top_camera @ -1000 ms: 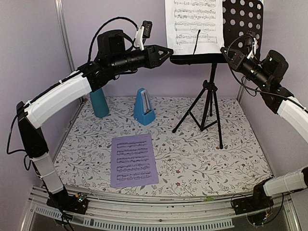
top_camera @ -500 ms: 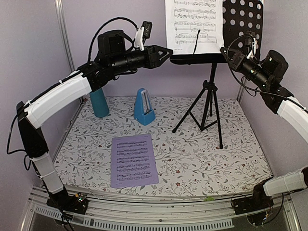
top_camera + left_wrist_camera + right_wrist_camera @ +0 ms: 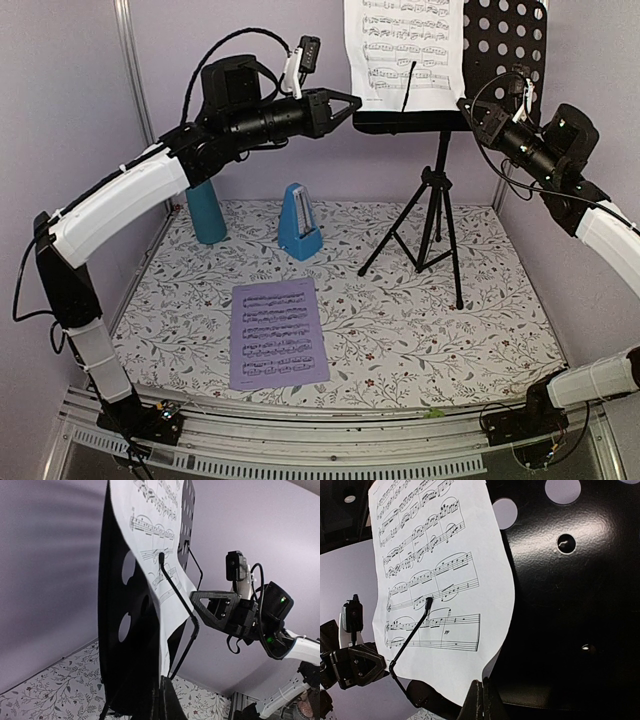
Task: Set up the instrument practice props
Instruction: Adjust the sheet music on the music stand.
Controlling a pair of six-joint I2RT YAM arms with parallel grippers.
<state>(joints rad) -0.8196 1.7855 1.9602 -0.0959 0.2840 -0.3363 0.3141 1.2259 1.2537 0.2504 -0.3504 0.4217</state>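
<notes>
The black tripod music stand stands at the back right with its perforated tray up high. The white sheet leans on the tray under a wire holder. It also shows in the left wrist view and the right wrist view. My left gripper is shut, with its tips at the sheet's lower left edge. My right gripper is shut on the sheet's curled lower right corner. The lavender sheet lies flat at the front. The blue metronome stands behind it.
A tall teal cup stands at the back left, under the left arm. The stand's tripod legs spread over the floral mat. Purple walls close in the back and both sides.
My left gripper has risen slightly along the white sheet's left edge. The right arm, the stand and the things on the mat have not moved.
</notes>
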